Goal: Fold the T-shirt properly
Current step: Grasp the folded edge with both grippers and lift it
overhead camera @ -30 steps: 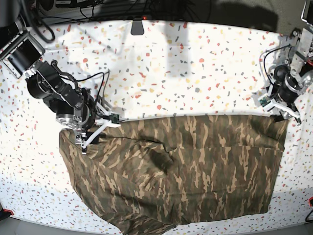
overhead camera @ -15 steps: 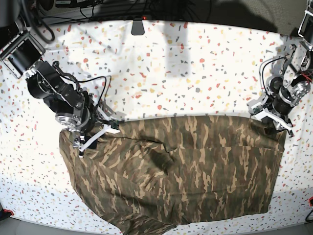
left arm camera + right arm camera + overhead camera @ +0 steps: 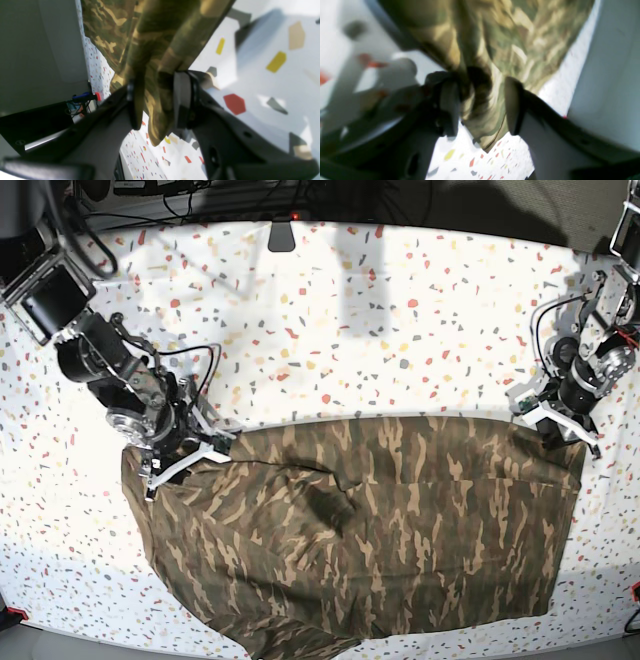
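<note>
In the left wrist view, the left gripper (image 3: 156,100) had its jaws closing around a bunched fold of the camouflage T-shirt (image 3: 150,45), above the white speckled table (image 3: 262,82). In the right wrist view, which was blurred, the right gripper (image 3: 480,105) had its jaws closing around another gathered fold of the T-shirt (image 3: 482,50). In the base view, the T-shirt (image 3: 380,530) lay spread across the near half of the table (image 3: 350,310), with the left gripper (image 3: 560,425) at its far corner on the view's right and the right gripper (image 3: 185,460) at its far corner on the view's left.

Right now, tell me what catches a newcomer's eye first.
The camouflage T-shirt sprawls across the near half of the speckled table. The right end effector is closing around its far corner on the base view's left, and the left end effector is closing around the opposite far corner.
</note>
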Available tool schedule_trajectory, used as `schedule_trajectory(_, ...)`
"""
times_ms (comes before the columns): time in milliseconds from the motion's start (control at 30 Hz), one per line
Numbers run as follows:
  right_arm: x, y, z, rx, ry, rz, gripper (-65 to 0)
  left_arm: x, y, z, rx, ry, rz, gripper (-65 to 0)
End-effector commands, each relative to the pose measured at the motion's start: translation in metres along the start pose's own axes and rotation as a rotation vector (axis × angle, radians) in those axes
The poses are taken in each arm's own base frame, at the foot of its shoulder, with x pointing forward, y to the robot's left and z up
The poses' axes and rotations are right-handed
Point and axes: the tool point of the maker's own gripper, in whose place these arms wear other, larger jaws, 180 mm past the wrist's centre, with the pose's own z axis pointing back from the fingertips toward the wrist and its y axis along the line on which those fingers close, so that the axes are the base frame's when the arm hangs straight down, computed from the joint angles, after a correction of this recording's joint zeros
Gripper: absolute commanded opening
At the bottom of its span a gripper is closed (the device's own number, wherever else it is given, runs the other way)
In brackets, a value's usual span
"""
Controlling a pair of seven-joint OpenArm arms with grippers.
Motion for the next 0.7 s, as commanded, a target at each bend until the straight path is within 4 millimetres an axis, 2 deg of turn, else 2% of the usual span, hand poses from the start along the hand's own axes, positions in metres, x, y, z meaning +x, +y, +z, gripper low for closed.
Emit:
schedule_trajectory(0,-0.006,-0.012,0.000,-0.030,0.020,0.001,-39.0,-0.011,0.000,0.002,-0.015,0.027,-0.018,-46.6)
schedule_trajectory(133,0.002,-0.012,-0.002,-0.033,0.017,0.006,-39.0,-0.011,-0.001,0.002,-0.016,0.028,-0.018,-47.9)
schedule_trajectory(267,0.002,-0.013,-0.001,-0.036,0.024,0.007,-40.2,-0.011,0.000,0.002,-0.016,0.028,-0.018,-55.3)
schedule_trajectory(300,0.000,-0.013,-0.001,-0.036,0.034,0.007,-44.2,-0.011,0.000,0.002,-0.016,0.028,-0.018,-57.5)
schedule_trajectory(400,-0.006,-0.013,-0.001,-0.035,0.067,0.003,-64.9,-0.011,0.000,0.002,-0.016,0.028,-0.018,-65.0)
schedule_trajectory(667,-0.016,-0.012,0.001,-0.034,0.122,-0.002,-65.0,-0.025,0.000,0.003,-0.013,0.109,-0.019,-65.0)
